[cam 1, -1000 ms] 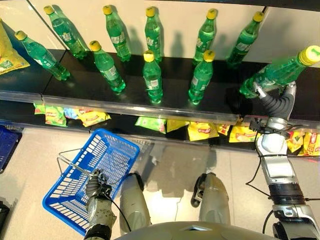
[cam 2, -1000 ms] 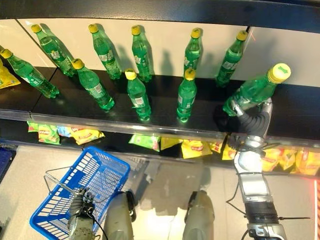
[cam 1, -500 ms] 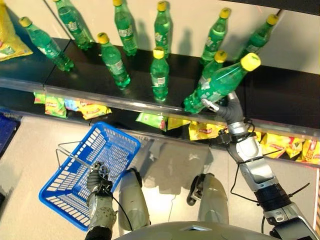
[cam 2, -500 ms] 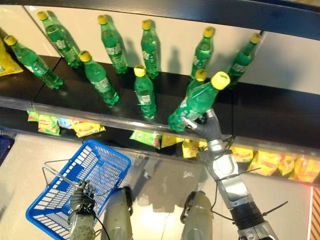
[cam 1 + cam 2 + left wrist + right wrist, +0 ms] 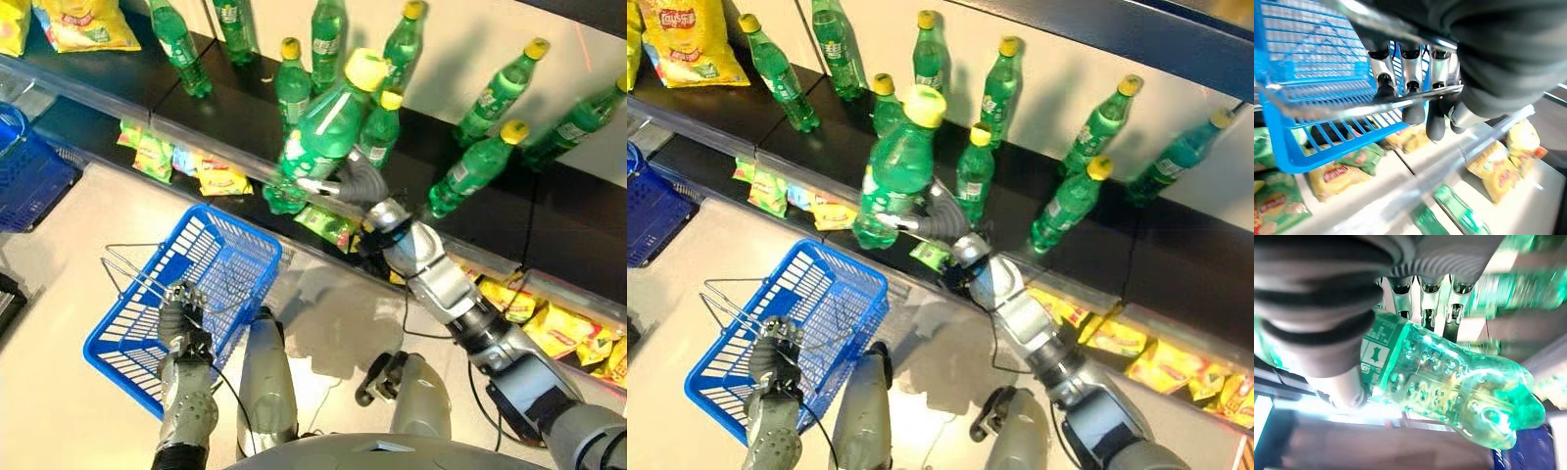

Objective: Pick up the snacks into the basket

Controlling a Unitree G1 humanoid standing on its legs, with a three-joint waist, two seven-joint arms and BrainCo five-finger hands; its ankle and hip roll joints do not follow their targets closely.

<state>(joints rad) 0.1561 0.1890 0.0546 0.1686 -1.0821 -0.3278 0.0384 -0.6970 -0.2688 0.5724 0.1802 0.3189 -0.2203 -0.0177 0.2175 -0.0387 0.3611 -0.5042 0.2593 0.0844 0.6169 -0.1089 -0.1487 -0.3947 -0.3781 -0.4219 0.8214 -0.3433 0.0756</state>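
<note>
Right hand [image 5: 358, 183] wrapped round the lower body of a green bottle [image 5: 325, 122], fingers on one side, thumb on the other. Bottle tilted, yellow cap uppermost, lifted off the dark shelf [image 5: 240, 98], up past the far corner of the blue basket [image 5: 225, 269].

Left hand [image 5: 182, 315] at the near side of the basket, fingers [image 5: 1409, 68] curled over the wire handle [image 5: 1352, 110], basket hanging from that grip.

Snack packets [image 5: 220, 176] flat on the lower shelf, just beyond the basket's far edge and beneath the shelf of bottles. Green, yellow and red ones, strung out in a row from beyond the basket off to the right. Too overlapped and half hidden for a count. Apart from both hands; nearest ones below the held bottle.

Counts:
- Green bottles with yellow caps: nine upright on the shelf beyond the basket, one in the right hand, ten in all.
- Large yellow bags [image 5: 686, 39]: two, on the same shelf, far to the left beyond the basket.
- Blue baskets: two, one in the left hand and a darker one [image 5: 24, 166] to the left of it.
</note>
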